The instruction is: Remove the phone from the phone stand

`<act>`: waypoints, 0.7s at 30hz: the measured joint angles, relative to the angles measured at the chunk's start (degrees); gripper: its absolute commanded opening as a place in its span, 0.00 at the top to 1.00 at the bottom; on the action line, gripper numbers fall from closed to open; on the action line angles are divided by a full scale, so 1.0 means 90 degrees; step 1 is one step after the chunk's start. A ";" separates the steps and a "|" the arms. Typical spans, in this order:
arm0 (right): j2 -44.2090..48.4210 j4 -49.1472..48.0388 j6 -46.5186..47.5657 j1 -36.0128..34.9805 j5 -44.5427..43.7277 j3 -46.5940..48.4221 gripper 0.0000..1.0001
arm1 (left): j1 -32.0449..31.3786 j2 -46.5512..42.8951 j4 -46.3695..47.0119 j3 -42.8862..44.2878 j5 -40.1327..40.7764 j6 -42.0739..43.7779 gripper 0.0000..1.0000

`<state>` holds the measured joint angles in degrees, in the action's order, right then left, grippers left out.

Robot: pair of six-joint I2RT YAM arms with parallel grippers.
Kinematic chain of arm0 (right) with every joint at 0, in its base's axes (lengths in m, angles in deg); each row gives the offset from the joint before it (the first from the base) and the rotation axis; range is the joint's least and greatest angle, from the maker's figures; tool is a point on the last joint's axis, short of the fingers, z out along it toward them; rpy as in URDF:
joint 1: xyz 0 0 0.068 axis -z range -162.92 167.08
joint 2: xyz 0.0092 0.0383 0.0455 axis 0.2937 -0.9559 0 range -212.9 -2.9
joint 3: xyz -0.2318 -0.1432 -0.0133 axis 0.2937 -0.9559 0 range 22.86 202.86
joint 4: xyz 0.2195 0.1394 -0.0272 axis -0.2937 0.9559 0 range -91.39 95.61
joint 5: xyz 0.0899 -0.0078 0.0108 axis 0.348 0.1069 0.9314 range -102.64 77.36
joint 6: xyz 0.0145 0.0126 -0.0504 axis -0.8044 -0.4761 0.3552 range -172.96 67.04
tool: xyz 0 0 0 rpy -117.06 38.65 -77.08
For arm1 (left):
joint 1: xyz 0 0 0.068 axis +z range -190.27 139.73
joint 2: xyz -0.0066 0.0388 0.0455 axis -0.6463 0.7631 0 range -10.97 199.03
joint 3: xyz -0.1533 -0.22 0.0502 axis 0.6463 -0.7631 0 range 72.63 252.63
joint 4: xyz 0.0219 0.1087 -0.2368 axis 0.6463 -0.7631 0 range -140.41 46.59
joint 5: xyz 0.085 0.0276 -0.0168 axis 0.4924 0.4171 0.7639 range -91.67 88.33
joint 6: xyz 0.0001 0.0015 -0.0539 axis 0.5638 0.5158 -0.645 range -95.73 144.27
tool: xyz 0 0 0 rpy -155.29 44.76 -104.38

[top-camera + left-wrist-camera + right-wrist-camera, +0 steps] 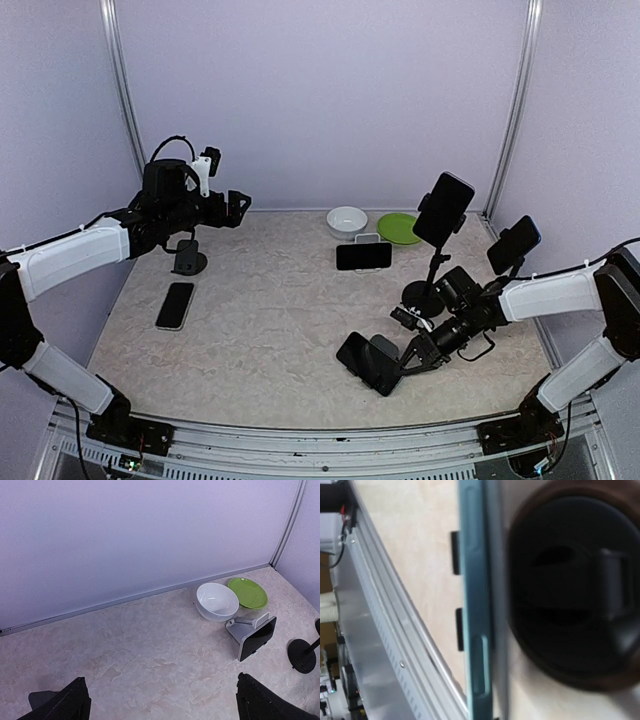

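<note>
Well, right gripper at phone, clamp unclear; weak pinch may drag stand along; left gripper gapes wide

Even, soft light — right-wrist view blurred.

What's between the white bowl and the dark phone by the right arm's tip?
A sideways phone in a small grey stand sits between the white bowl and the dark phone, seen in the top external view; otherwise that stretch is bare.
</note>
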<state>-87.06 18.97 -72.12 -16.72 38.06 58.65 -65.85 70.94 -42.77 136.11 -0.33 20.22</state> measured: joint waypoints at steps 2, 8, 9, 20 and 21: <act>0.0019 -0.0197 -0.0131 -0.0036 0.0083 -0.0058 0.98 | -0.0007 0.0000 -0.0019 0.0000 0.0027 -0.0034 0.01; 0.0063 -0.0828 -0.0576 -0.0102 0.0153 -0.0330 1.00 | -0.0015 0.0000 -0.0107 0.0000 0.0151 -0.0126 0.01; 0.0044 -0.0947 -0.0673 -0.0143 0.0151 -0.0342 1.00 | -0.0015 0.0000 -0.0121 0.0000 0.0175 -0.0141 0.01; -0.0440 -0.2351 -0.1630 -0.0780 -0.0087 -0.0270 1.00 | -0.0015 0.0000 -0.0138 0.0000 0.0374 -0.0250 0.01; -0.0437 -0.2399 -0.1683 -0.0787 -0.0134 -0.0270 1.00 | -0.0015 0.0000 -0.0153 0.0000 0.0432 -0.0287 0.01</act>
<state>-90.99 -2.63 -87.27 -23.80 36.85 56.22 -65.98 70.94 -44.14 136.11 3.56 17.64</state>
